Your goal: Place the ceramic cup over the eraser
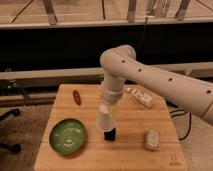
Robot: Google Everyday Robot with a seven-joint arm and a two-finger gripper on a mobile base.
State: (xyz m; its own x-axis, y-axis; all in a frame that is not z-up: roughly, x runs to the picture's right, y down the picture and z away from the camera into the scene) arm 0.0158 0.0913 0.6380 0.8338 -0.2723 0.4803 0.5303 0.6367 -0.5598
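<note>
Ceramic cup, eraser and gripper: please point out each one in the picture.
ceramic cup [105, 120], camera view, middle of its white side.
eraser [109, 134], camera view, its black front face.
gripper [109, 105], camera view, just above the cup, where it meets the cup's upper end.

No readable text anywhere.
Small dark mark at the wooden table's [131, 150] near right corner is illegible; gripper [108, 106] sits above the table centre, no lettering on it.

White ceramic cup [104, 120], seemingly black eraser [109, 134].
</note>
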